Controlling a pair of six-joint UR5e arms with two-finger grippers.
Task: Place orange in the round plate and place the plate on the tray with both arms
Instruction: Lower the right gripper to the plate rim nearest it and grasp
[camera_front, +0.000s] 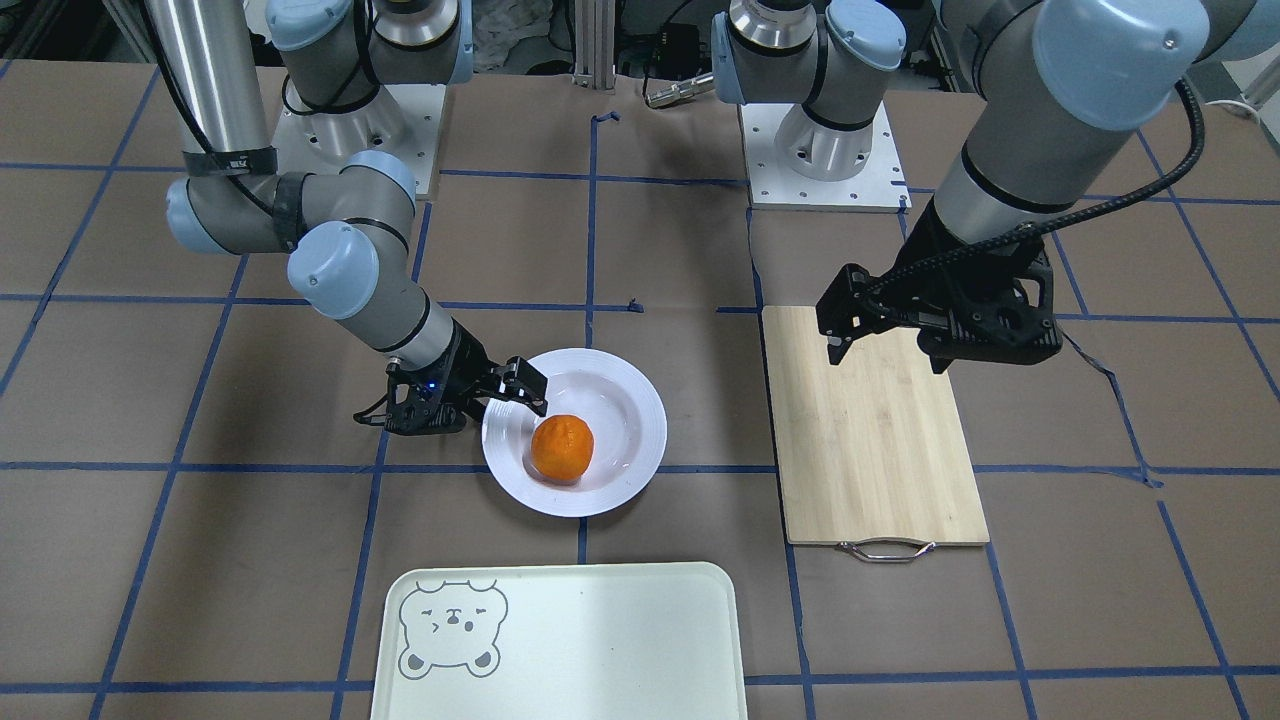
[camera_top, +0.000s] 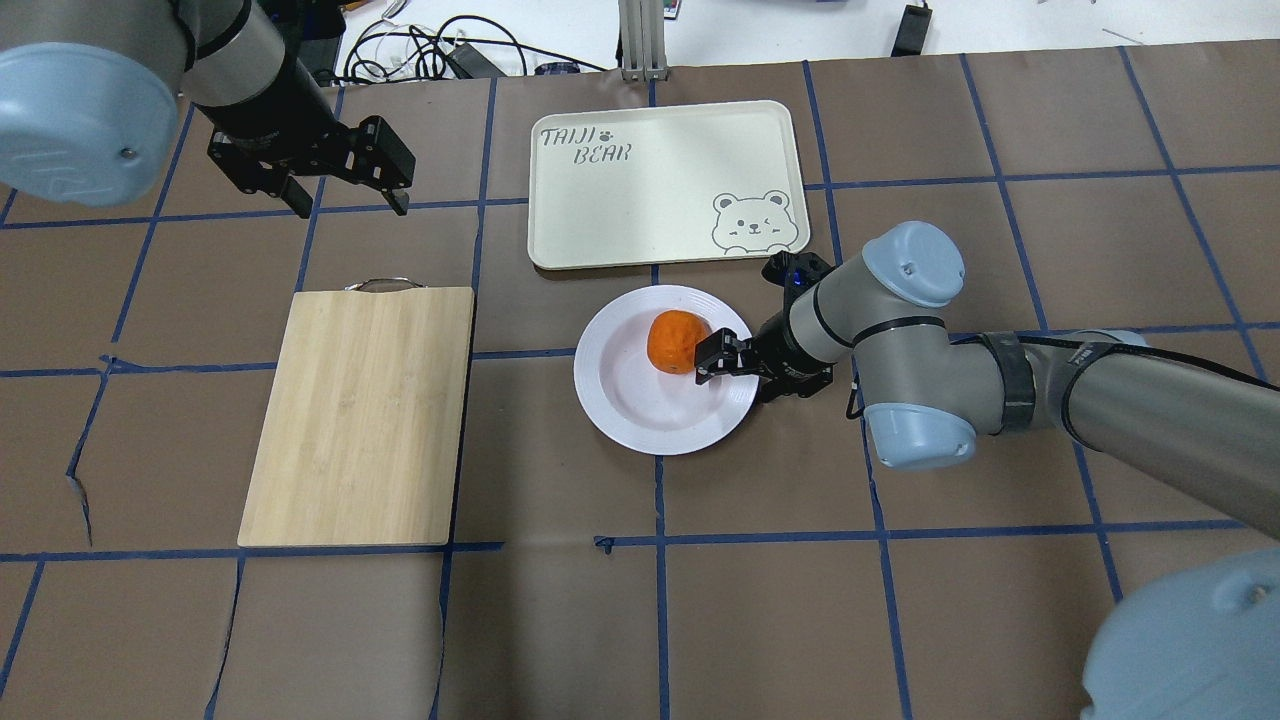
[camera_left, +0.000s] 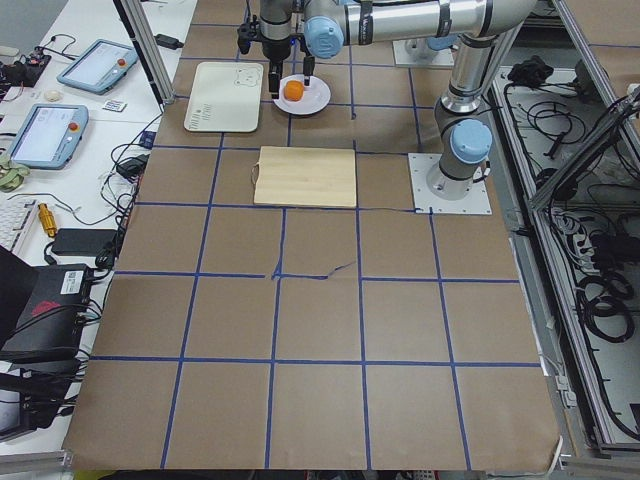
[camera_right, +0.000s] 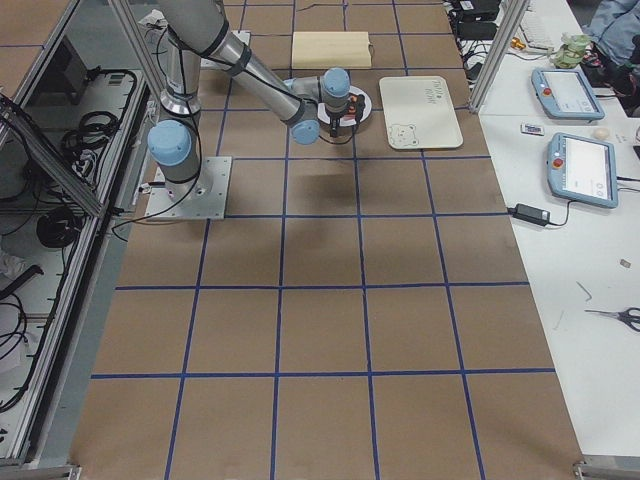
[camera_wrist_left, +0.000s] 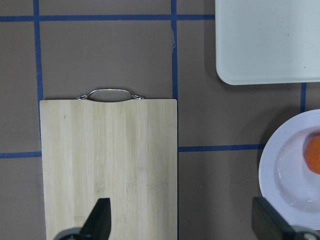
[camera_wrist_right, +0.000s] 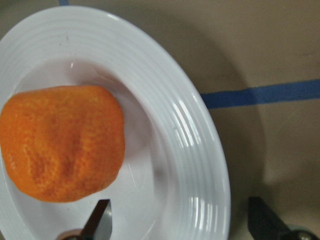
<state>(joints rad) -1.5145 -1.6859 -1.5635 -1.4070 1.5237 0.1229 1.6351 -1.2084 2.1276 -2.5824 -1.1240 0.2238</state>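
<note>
The right fingers (camera_wrist_right: 101, 224) are spread wide. One is over the inside of the round plate (camera_top: 620, 420) and one is outside its rim, at the plate's 3 o'clock in the overhead view. They hold nothing. The left fingers (camera_wrist_left: 100, 220) are wide too, empty, up in the air. The orange (camera_top: 675, 341) sits in the plate's dip. The plate lies flat on the surface (camera_top: 900, 600). The tray (camera_top: 640, 200) lies just beside it at 12 o'clock, its long side running 9 to 3.
</note>
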